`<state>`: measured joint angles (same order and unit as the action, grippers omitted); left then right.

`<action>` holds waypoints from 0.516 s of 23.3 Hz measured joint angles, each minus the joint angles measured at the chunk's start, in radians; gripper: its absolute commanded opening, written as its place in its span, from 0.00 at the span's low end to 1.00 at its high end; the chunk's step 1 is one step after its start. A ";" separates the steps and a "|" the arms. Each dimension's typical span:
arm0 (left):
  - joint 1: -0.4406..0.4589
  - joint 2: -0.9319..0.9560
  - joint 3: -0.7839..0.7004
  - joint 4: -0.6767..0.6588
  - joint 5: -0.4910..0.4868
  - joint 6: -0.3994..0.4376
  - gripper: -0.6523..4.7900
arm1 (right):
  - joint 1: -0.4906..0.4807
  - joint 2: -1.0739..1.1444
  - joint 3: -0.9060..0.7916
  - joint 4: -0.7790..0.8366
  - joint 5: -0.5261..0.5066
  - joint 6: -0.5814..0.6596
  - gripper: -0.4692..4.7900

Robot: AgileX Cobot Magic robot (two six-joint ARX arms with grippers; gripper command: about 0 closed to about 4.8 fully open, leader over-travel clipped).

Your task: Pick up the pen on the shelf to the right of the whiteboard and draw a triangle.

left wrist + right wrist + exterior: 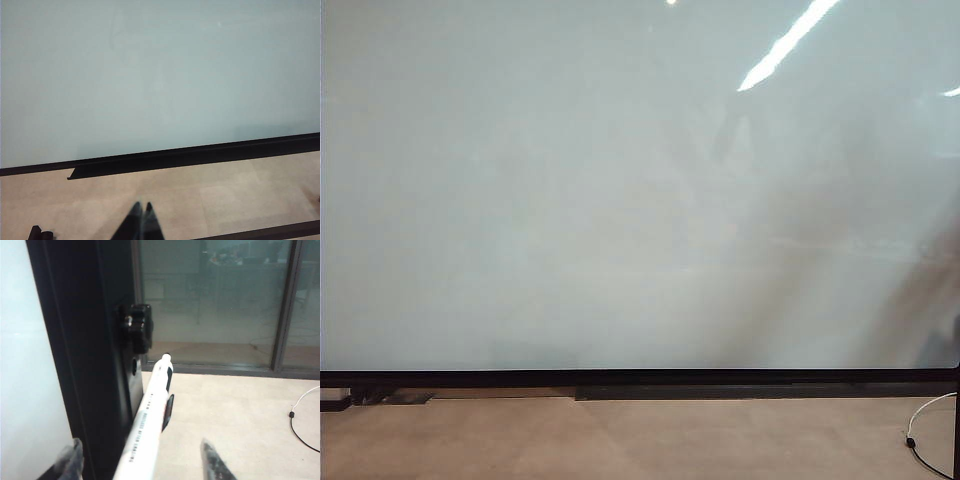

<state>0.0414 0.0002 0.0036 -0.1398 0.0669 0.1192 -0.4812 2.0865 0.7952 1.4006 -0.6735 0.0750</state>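
The whiteboard [620, 200] fills nearly the whole exterior view, bare of any line, so we judge the triangle not yet begun. Neither arm shows in that view.

In the left wrist view the left gripper [141, 222] hangs over the floor, facing the board's black bottom frame [200, 154], its dark fingertips together. It is well apart from the pen, with nothing between its tips.

The right gripper [140, 460] is the nearer one by far. In its wrist view we see its two fingertips [212, 460] standing apart, one on either side of the pen [147, 425], just beside the board's black side frame [85, 365]. The pen lies between the jaws and runs straight out ahead of the hand, its long axis in line with the gripper's reach, across the gap the jaws would close. Its white barrel with the barcode label is nearest the hand; the far end points away, toward a black knob [137, 327] on the frame. We cannot tell whether that far end is cap or tip, nor whether either finger already touches the barrel, since the near part runs out of view. The shelf beneath it is largely hidden.

The coming move, we judge, is a plain closing of the jaws across the barrel.
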 measured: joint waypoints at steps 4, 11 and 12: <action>0.000 0.000 0.000 0.000 0.000 0.000 0.11 | 0.004 0.000 0.000 0.000 0.000 0.004 0.67; 0.000 0.000 0.000 0.000 0.000 0.000 0.11 | 0.012 0.000 0.002 0.000 0.000 0.007 0.60; 0.000 0.000 0.000 0.000 0.000 0.000 0.11 | 0.012 0.000 0.002 0.000 0.000 0.008 0.58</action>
<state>0.0414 0.0002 0.0036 -0.1398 0.0669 0.1192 -0.4690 2.0865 0.7971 1.4006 -0.6731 0.0830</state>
